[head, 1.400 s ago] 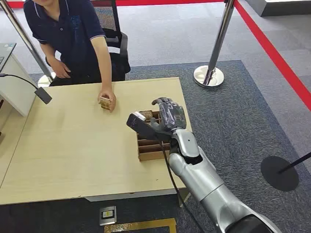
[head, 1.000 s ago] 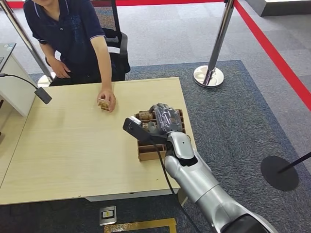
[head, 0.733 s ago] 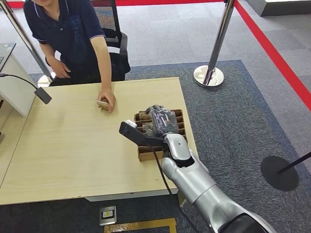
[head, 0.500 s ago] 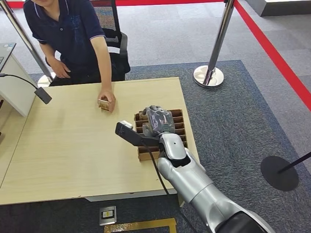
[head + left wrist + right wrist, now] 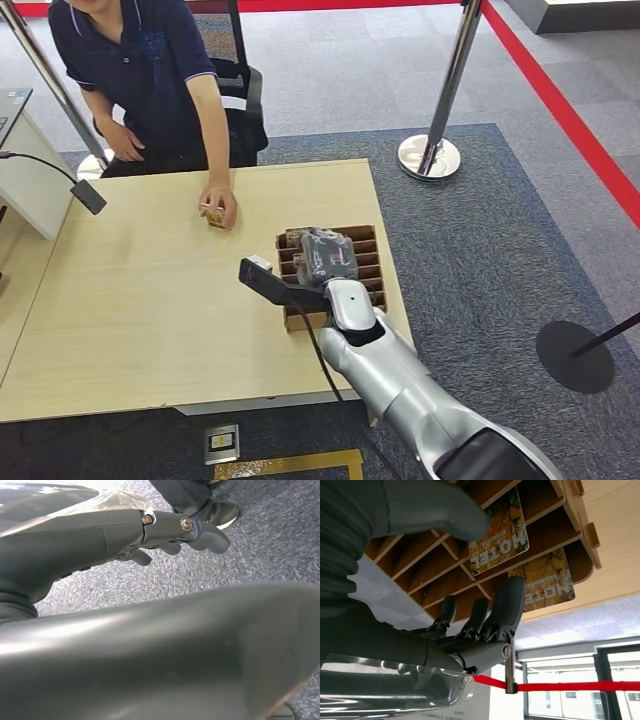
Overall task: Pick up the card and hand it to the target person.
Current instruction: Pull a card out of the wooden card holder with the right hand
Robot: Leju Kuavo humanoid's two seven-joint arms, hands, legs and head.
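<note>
Broadly, the wooden table (image 5: pixel 151 300) carries a slotted wooden card rack (image 5: pixel 371 262) near its right edge, with a seated person (image 5: pixel 143 70) at the far side. Over the rack hovers the right hand (image 5: pixel 326 252), fingers apart and holding nothing, thumb (image 5: pixel 433 515) and fingertips (image 5: pixel 508 600) bracketing the hotel card (image 5: pixel 497 530) standing in a slot. That card looks thin, light, stiff and slick; pinching its exposed top edge seems best. The left hand (image 5: pixel 151 530) hangs with nothing in it.

Two cards stand upright in a slotted wooden rack (image 5: pixel 370 262) at the table's right edge. The nearer card (image 5: pixel 497 532) and the one behind it (image 5: pixel 546 582) are orange-brown prints of branches, the nearer lettered "HOTEL".
</note>
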